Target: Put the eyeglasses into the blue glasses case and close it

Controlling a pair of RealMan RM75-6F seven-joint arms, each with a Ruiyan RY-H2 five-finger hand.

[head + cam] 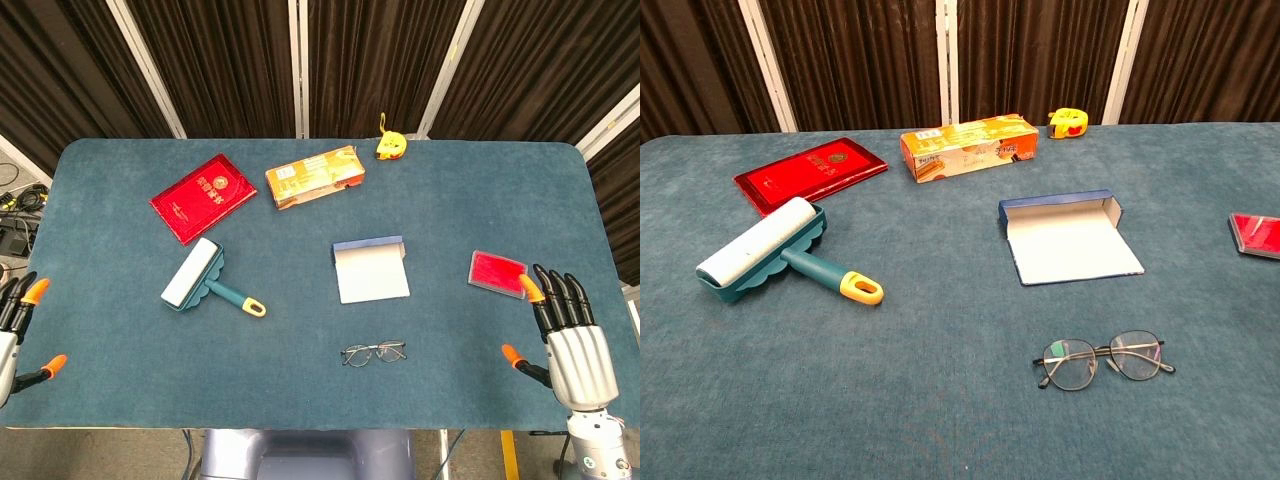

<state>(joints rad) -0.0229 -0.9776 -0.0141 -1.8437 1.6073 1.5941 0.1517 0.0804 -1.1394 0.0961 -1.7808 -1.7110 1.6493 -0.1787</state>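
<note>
Eyeglasses [373, 353] untouched, right hand [570, 340] spread, empty

The left hand [18, 330] was cut by the left edge of the head view, so only some fingers, the thumb and part of the palm showed. The right hand [567, 335] showed whole there, but its arm ran off the bottom edge. Neither hand appeared in the chest view. The small red box [1256, 234] was cut by the right edge of the chest view. The gold print on the red booklet [203, 197] and the lettering on the orange box [314, 176] were too small to read. The yellow object [390, 146] at the far edge looked like a tape measure.
</note>
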